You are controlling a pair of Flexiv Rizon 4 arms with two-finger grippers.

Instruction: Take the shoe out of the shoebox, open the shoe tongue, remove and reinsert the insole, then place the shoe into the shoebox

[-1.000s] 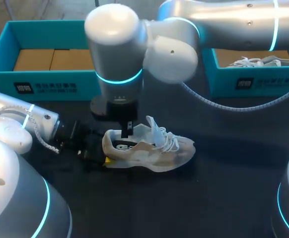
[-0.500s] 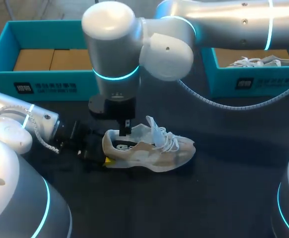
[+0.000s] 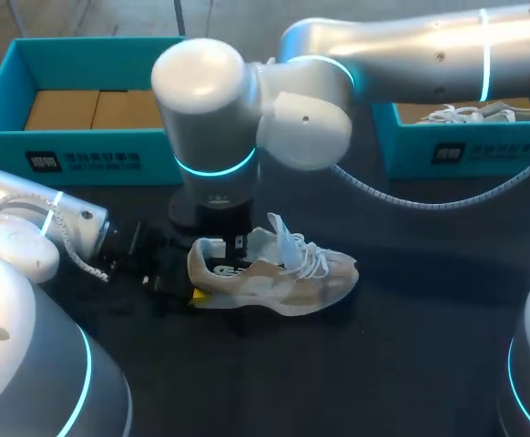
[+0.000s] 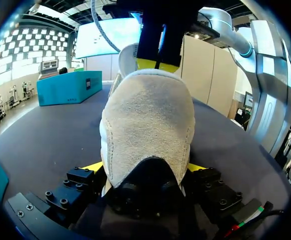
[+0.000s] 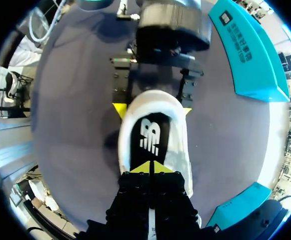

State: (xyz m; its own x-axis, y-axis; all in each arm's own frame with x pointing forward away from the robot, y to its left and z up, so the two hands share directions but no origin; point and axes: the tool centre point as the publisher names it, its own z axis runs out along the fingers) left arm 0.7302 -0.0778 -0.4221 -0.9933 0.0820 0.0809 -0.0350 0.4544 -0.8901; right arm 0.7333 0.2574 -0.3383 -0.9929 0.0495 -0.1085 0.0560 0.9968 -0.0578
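Currently, the white-and-beige mesh lace-up sneaker (image 3: 283, 273) lies on its sole at the centre of the head view. It rests on the dark table (image 3: 411, 355), heel toward the frame's left, outside both boxes.

Left gripper (image 4: 144, 170): clamped on the sneaker's heel, with 1 yellow tip pressed against each side.

Right gripper (image 5: 149, 168): points straight down into the shoe opening. Its 2 yellow tips are pressed together over the black printed insole (image 5: 149, 135), whose heel section shows ahead of them, toward the left gripper. Whether the tips pinch the insole cannot be determined.

1 teal open-top shoebox (image 3: 74, 150) containing brown cardboard stands at upper left. Another teal shoebox (image 3: 429, 155), holding white shoes, stands at upper right.
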